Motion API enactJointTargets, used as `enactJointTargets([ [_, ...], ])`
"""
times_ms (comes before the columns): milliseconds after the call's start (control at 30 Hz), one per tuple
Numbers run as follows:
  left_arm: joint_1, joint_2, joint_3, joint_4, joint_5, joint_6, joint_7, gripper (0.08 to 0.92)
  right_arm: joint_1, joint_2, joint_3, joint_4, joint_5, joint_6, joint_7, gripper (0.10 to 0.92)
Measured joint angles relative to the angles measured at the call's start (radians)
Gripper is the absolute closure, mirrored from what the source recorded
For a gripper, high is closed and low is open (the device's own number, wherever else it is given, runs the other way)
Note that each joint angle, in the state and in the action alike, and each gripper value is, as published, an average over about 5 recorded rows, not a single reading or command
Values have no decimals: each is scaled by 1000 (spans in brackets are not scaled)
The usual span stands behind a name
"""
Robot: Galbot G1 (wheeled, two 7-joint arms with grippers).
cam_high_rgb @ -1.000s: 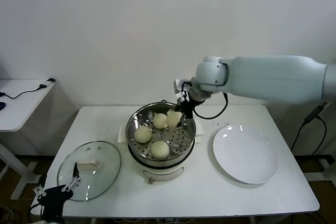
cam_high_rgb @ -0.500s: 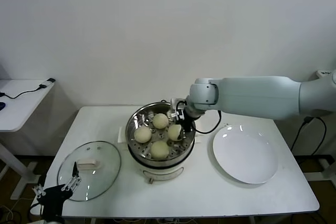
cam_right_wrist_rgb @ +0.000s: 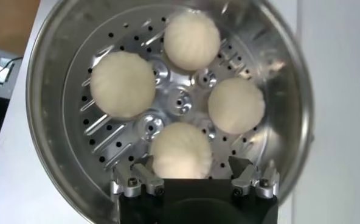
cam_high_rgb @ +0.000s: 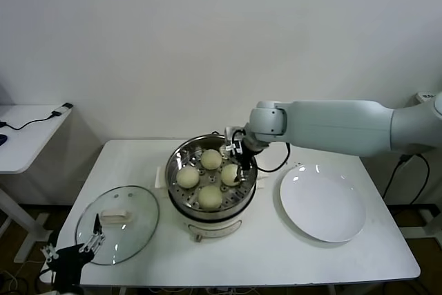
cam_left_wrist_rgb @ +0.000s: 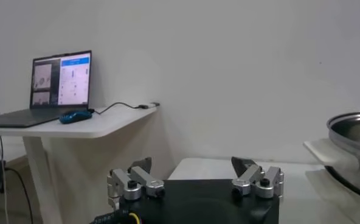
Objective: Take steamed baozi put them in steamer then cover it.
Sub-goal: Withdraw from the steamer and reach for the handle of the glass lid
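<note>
All four steamed baozi point(cam_high_rgb: 209, 177) sit on the perforated tray inside the steamer point(cam_high_rgb: 181, 162), which stands near the middle of the white desk point(cam_high_rgb: 276, 253). They are spaced around the tray's centre — one at the back, one on the robot's left, one at the front and one on the right — with bare metal showing between them.

The right tool point(cam_high_rgb: 235, 164) reaches in over the steamer's right rear rim, directly at the right-hand bun. In the right wrist view its fingers point(cam_right_wrist_rgb: 137, 176) stand apart on either side of that bun, and the tool point(cam_right_wrist_rgb: 194, 173) grips nothing; whether a fingertip brushes the dough is hard to say, as the bun fills much of the gap.

The left tool point(cam_high_rgb: 69, 252) is parked high above the desk's front left corner, beside the glass lid point(cam_high_rgb: 117, 224). Its fingers point(cam_left_wrist_rgb: 140, 167) are spread wide and empty — the left wrist view shows the tool point(cam_left_wrist_rgb: 195, 167) facing a side desk point(cam_left_wrist_rgb: 76, 125) with a laptop point(cam_left_wrist_rgb: 58, 85) on it.

The lid lies flat on the desk to the steamer's left, well off the pot, so the steamer stands uncovered. A bare white plate point(cam_high_rgb: 322, 203) rests on the desk to the steamer's right.
</note>
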Motion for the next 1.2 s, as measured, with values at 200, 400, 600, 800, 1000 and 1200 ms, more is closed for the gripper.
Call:
enactJointTargets([
  [200, -6, 5, -3, 0, 0, 5, 4, 177, 13, -55, 77, -12, 58, 35, 17, 203],
  [400, -17, 22, 3, 0, -5, 19, 11, 177, -38, -142, 247, -69, 100, 117, 144, 203],
  [600, -46, 39, 5, 2, -14, 43, 21, 177, -150, -242, 452, -121, 111, 209, 305, 203],
  [800, -89, 61, 4, 12, -30, 51, 30, 177, -381, -375, 721, -119, 81, 294, 422, 203],
  [1000, -110, 88, 10, 25, -41, 53, 46, 177, -734, -481, 1060, -88, 32, 417, 501, 203],
  [1200, -113, 114, 16, 36, -41, 48, 59, 177, -1132, -514, 1454, -29, 6, 525, 534, 203],
])
